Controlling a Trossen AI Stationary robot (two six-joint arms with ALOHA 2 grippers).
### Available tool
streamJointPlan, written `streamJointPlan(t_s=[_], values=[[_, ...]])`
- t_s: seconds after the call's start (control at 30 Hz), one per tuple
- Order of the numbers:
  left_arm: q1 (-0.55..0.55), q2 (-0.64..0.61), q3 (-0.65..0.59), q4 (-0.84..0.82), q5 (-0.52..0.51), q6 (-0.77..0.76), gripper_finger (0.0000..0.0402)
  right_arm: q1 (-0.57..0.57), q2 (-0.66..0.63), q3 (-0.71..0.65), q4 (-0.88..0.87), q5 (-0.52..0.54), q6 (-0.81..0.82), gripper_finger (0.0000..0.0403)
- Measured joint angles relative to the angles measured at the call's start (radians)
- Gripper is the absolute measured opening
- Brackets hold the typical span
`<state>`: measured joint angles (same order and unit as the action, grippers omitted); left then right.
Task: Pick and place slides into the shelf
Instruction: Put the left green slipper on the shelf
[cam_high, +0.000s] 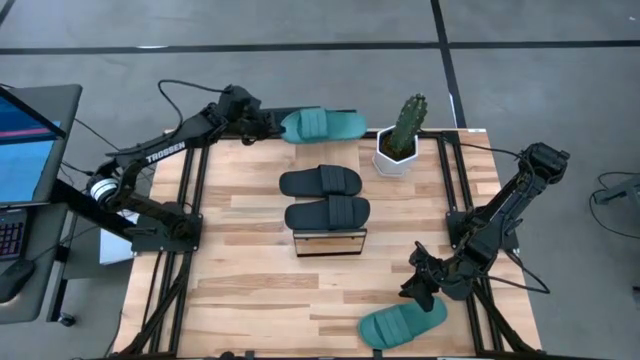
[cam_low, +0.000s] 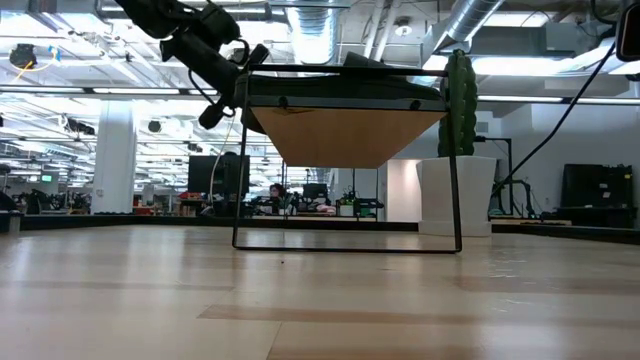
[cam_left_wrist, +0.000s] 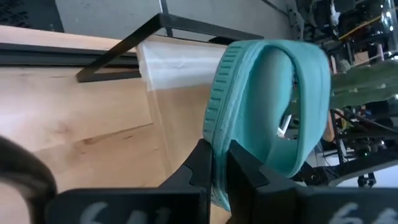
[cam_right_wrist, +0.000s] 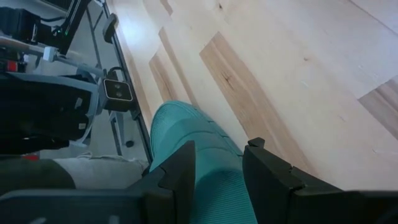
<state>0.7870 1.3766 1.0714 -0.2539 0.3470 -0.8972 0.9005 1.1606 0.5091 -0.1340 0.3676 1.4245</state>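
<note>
Two black slides lie side by side on the shelf, which stands on its thin black frame mid-table; the low view shows the shelf's underside. My left gripper is at the table's far edge, shut on a teal slide. My right gripper is at the near right, part open above the second teal slide, which lies near the table's near edge. My left gripper pinches the teal slide's sole rim at one end between its two fingers. The slide is held roughly flat, strap up, and is lifted clear of the table, reaching away from the fingers. My right gripper hovers above the second teal slide's end with its two fingers, which come slanting down from above and point along the slide. The slide lies on the table near its edge.
A cactus in a white pot stands at the far right of the table, close to the lifted slide and the shelf. A laptop sits off the table's left side. Bare wood lies near the shelf on the near left.
</note>
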Motion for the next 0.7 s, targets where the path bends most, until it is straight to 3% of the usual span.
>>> streamJointPlan(t_s=[0.7], values=[[0.014,0.0,0.0,-0.07,-0.024,0.019,0.0007,0.0,0.0,0.0,-0.007,0.027,0.018,0.012]])
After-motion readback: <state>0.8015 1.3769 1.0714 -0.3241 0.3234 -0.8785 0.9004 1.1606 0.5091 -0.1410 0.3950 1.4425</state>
